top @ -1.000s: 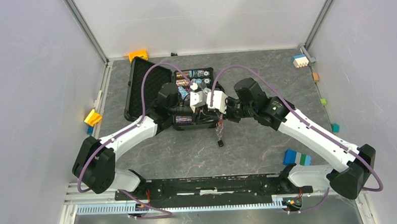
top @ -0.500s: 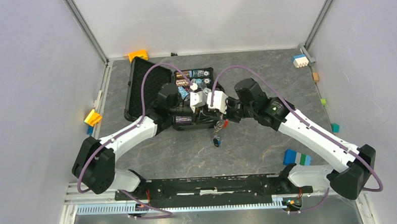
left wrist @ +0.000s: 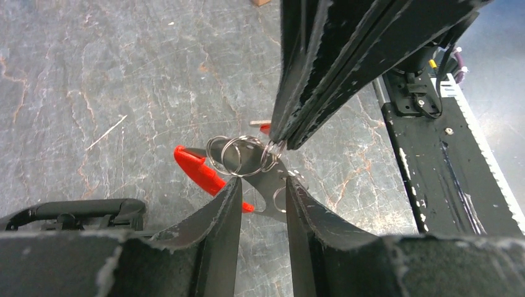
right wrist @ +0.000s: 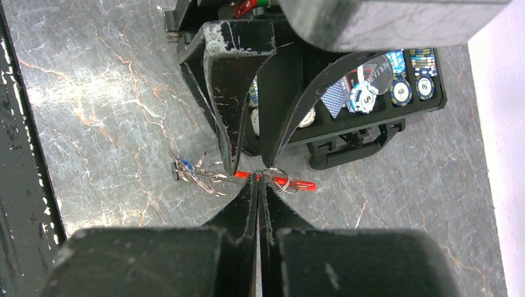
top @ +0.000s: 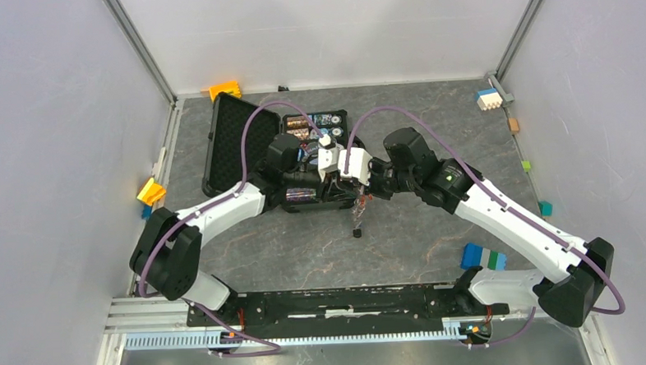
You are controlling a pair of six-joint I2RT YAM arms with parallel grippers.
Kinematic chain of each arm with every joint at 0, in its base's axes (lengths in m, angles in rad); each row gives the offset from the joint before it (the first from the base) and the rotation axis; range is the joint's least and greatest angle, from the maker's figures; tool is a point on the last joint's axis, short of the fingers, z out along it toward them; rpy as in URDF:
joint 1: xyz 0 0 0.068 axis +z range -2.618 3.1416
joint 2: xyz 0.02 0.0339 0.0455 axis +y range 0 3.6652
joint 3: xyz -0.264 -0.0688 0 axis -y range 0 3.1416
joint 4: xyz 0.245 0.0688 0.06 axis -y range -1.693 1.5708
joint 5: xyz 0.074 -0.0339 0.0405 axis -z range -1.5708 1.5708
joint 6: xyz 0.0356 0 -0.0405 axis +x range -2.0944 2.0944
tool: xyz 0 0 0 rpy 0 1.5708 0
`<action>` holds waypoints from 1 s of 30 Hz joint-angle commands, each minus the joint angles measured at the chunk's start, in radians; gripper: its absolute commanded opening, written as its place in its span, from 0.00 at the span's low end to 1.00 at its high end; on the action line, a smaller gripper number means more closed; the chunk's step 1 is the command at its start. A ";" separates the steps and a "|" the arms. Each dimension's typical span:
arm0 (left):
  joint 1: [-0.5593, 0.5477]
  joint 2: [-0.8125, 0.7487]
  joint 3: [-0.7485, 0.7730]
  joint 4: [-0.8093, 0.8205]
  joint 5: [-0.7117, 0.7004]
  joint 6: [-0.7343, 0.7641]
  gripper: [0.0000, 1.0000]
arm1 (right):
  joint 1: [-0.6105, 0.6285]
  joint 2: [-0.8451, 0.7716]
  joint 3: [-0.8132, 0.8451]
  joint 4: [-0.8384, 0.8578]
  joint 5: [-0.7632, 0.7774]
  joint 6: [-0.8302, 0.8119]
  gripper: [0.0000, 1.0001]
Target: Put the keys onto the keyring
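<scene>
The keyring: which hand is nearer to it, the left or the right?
Right. The right hand is shut on the keyring; the left hand stands open just beside its rings.

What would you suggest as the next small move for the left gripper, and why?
Probably ease the left gripper forward and close it on the keyring: its jaws stand apart just short of the rings, while the right gripper pinches one ring.
</scene>
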 commanded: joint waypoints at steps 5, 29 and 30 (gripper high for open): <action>-0.006 -0.004 0.047 0.014 0.100 0.032 0.39 | -0.007 -0.034 0.000 0.043 -0.019 0.000 0.00; -0.006 0.036 0.068 0.122 0.119 -0.064 0.36 | -0.010 -0.032 0.002 0.042 -0.026 0.002 0.00; -0.006 0.037 0.066 0.121 0.120 -0.065 0.35 | -0.010 -0.031 0.001 0.042 -0.026 0.001 0.00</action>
